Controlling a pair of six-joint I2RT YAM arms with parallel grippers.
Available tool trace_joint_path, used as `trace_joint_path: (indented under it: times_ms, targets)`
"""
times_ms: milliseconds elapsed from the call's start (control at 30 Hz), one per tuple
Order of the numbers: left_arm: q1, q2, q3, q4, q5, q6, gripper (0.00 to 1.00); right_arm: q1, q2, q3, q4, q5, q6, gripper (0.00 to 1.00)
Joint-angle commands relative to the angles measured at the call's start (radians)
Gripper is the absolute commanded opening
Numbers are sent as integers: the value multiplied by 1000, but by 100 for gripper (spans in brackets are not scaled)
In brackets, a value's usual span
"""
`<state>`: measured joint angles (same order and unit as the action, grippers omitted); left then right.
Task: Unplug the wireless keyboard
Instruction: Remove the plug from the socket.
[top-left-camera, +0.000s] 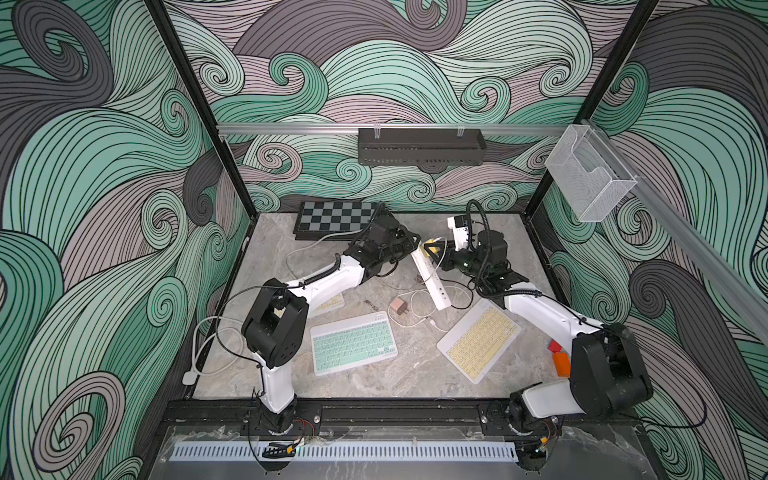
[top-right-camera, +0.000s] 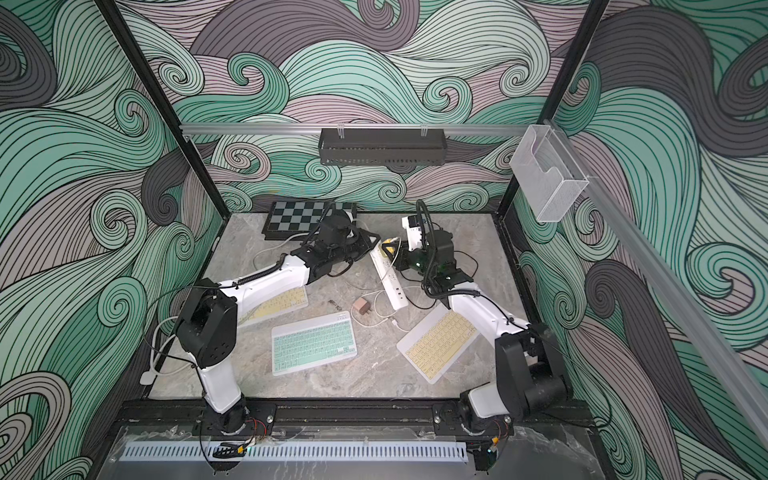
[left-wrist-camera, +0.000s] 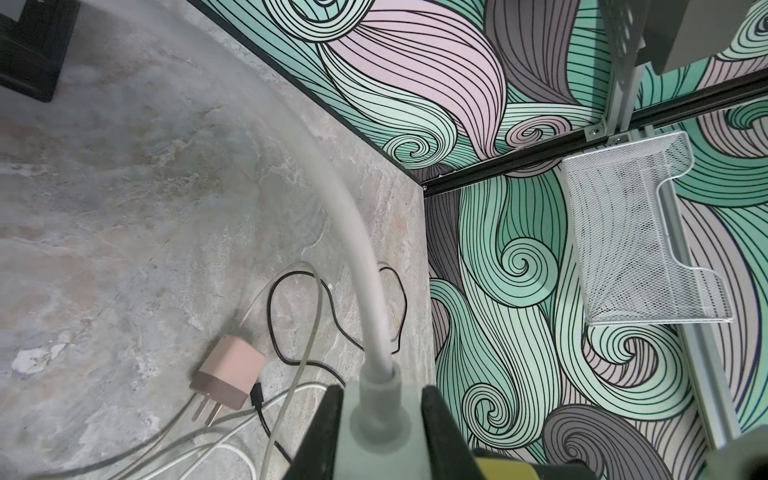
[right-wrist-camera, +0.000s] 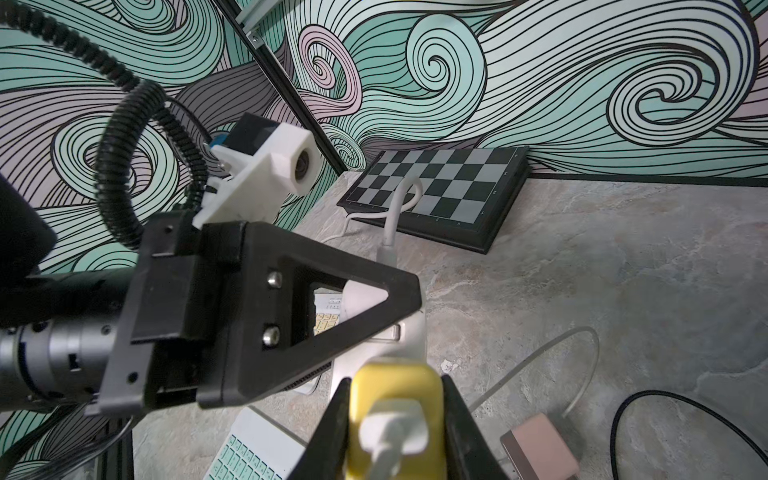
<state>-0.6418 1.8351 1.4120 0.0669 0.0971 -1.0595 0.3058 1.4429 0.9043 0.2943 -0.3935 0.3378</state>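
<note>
A white power strip (top-left-camera: 431, 277) is held up slanted over mid-table. My left gripper (left-wrist-camera: 382, 401) is shut on its far end, where the thick grey cord (left-wrist-camera: 365, 270) leaves it; the same gripper (top-left-camera: 412, 246) shows in a top view. My right gripper (right-wrist-camera: 395, 388) is shut on a yellow charger (right-wrist-camera: 395, 409) that rests against the strip's face (right-wrist-camera: 401, 332), also seen in a top view as the yellow charger (top-left-camera: 434, 250). A white cable leaves the charger. A green keyboard (top-left-camera: 353, 343) and two yellow keyboards (top-left-camera: 478, 345) (top-right-camera: 280, 304) lie nearer the front. Which keyboard the cable reaches is hidden.
A pink charger (top-left-camera: 399, 306) lies unplugged among loose white and black cables beside the strip. A chessboard (top-left-camera: 334, 218) sits at the back left. Red and orange blocks (top-left-camera: 559, 358) are by the right arm's base. A mesh basket (top-left-camera: 590, 176) hangs on the right rail.
</note>
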Motion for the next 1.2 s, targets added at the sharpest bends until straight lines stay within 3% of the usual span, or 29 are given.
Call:
trace_joint_path:
  times_ms: [0, 267, 567, 833, 1000, 1167]
  targets:
    - [8, -50, 32, -19, -38, -28, 0, -8, -4, 40, -17, 64, -39, 0]
    - [24, -54, 1, -15, 6, 5, 0, -39, -14, 65, -10, 60, 29, 0]
    - [47, -92, -57, -72, -72, -105, 0, -51, -50, 7, 95, 91, 103, 0]
    - [58, -85, -79, -38, -60, -170, 0, -49, -59, -30, 164, 93, 118, 0]
    - [59, -57, -2, -71, 9, -42, 0, -53, -45, -2, 140, 65, 121, 0]
    - [59, -63, 53, -177, -6, 95, 0, -52, -26, 43, 76, 50, 109, 0]
